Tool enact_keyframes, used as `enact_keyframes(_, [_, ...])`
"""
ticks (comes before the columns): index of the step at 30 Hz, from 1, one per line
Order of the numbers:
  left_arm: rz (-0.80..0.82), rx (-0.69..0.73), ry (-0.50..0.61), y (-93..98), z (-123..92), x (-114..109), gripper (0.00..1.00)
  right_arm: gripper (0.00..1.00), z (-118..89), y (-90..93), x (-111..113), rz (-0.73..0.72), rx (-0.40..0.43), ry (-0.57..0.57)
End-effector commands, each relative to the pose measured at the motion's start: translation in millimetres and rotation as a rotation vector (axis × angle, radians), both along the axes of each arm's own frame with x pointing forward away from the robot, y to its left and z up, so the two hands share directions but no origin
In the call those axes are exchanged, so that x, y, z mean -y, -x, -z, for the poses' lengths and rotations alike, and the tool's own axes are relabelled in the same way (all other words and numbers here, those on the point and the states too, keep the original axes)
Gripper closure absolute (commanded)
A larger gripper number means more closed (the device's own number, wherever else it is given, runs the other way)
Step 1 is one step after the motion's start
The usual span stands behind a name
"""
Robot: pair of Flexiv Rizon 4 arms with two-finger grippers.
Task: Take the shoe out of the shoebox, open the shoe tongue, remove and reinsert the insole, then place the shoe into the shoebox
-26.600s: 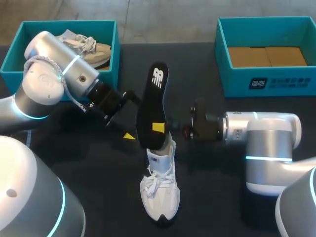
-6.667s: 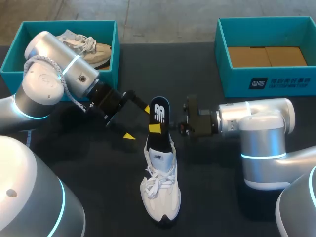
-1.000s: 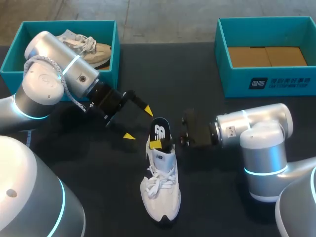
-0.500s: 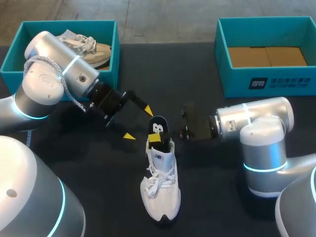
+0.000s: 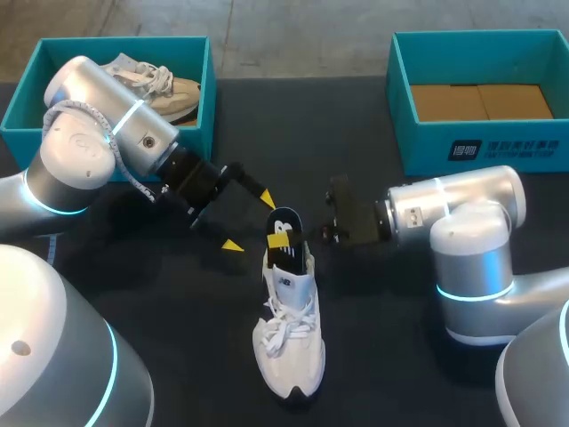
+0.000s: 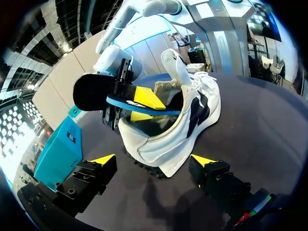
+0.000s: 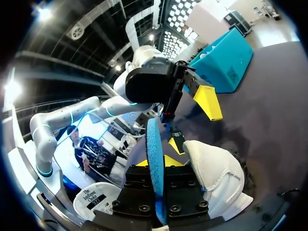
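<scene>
The white shoe [image 5: 286,331] stands on the black table, toe toward me. The black insole [image 5: 286,222] with its blue underside sticks up out of the heel opening, most of it inside the shoe. My right gripper [image 5: 279,241] is shut on the insole's heel end. In the right wrist view the insole's blue edge [image 7: 153,139] runs between that gripper's [image 7: 157,162] yellow fingers, above the shoe's heel [image 7: 216,175]. My left gripper [image 5: 250,221] hangs open just left of the heel. In the left wrist view, its tips [image 6: 154,161] straddle empty space before the shoe [image 6: 178,115] and insole [image 6: 96,91].
A teal shoebox [image 5: 206,84] at the back left holds another beige shoe [image 5: 160,87]. A second teal shoebox [image 5: 404,107] at the back right shows only its cardboard floor. The table in front of the shoe's toe is bare.
My right gripper has let go briefly and shut again on the insole, ending slightly farther from me. The insole stands much deeper in the shoe. The left arm has not moved.
</scene>
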State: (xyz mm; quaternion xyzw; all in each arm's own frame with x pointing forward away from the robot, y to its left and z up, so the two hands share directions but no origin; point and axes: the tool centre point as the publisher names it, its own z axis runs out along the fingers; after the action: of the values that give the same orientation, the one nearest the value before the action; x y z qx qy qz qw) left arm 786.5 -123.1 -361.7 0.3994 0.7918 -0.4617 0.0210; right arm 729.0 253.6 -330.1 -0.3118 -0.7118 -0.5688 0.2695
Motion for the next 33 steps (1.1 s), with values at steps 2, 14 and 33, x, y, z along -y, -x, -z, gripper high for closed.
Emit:
enact_keyframes(2, [0.001, 0.0, 0.0, -0.4, 1.1, 0.3, 0.0, 1.0, 6.1, 0.8, -3.1, 0.0, -0.018, 0.002])
enact_keyframes(14, [0.001, 0.0, 0.0, -0.4, 1.1, 0.3, 0.0, 1.0, 15.3, 15.1, -1.1, 0.004, -0.044, -0.001])
enact_keyframes(33, [0.001, 0.0, 0.0, -0.4, 1.1, 0.3, 0.0, 0.83, 15.0, 21.4, 1.2, 0.004, -0.05, 0.016])
